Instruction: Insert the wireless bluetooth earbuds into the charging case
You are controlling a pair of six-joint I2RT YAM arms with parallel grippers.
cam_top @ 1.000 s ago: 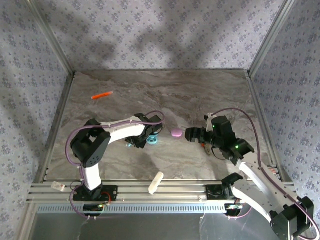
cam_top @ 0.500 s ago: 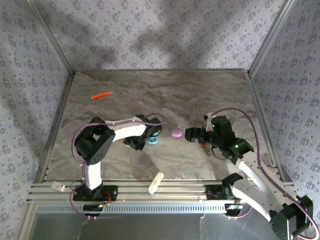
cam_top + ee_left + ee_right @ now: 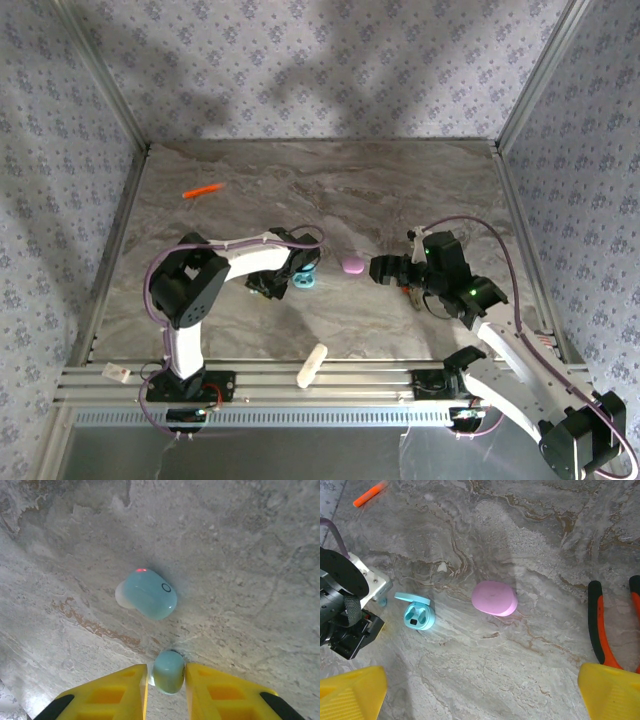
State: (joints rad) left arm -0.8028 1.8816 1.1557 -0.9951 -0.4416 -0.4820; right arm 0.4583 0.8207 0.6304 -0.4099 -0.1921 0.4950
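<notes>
An orange marker (image 3: 203, 190) lies far back on the left of the grey marbled bench (image 3: 400, 190). Nearer the middle, the left pincer (image 3: 166, 667) points down at the bench, its yellow fingers (image 3: 120, 695) part open around a teal earbud (image 3: 168, 672) that still touches the surface. A second teal earbud (image 3: 147, 594) lies loose just beyond it, showing a small red light. Just to the right stands the open teal case (image 3: 417, 614), its sockets bare. Next comes the closed pink case (image 3: 494, 598), apart from the teal one. The right pincer (image 3: 385, 268) hovers right of the pink case, spread wide and holding nothing. Orange-handled pliers (image 3: 600, 625) lie beside it.
</notes>
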